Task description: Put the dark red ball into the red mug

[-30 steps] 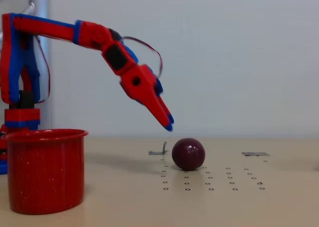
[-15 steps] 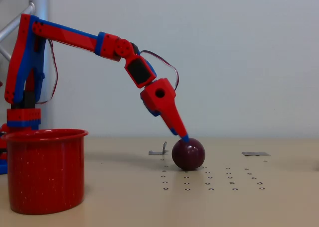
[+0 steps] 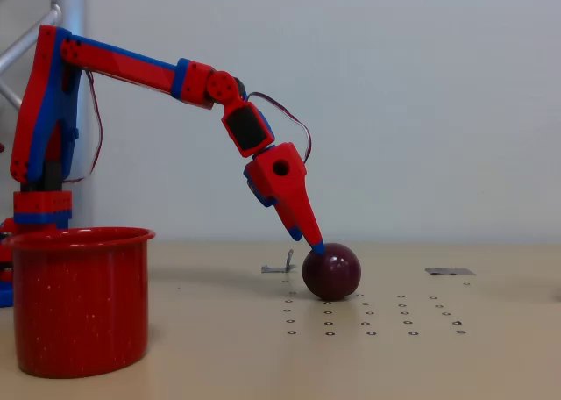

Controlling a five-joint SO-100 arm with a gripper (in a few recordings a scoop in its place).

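- Since half a second ago the gripper (image 3: 316, 247) has slid a touch lower and to the left, so its blue tip now sits at the upper left edge of the ball (image 3: 333, 272) instead of on its top; a second ago it hung clear above the ball.
- From the tall red-and-blue post at the left of the fixed view, the arm (image 3: 123, 62) reaches rightward and slopes down, bends at the wrist, and the gripper points steeply down and to the right.
- Seen side-on, the fingers line up as one narrow wedge, so I cannot tell how far apart they are, but they have no hold on the ball; the tip looks to be touching it.
- One dark red ball rests on the table (image 3: 491, 356), near the middle, among rows of small holes.
- One red mug (image 3: 77, 300) stands upright at the lower left, well apart from the ball and nearer the camera.
- Two small metal pieces lie on the table: a bent clip (image 3: 279, 265) just left of the ball and a flat strip (image 3: 449, 271) further right.
- Between ball and mug the tabletop is bare.
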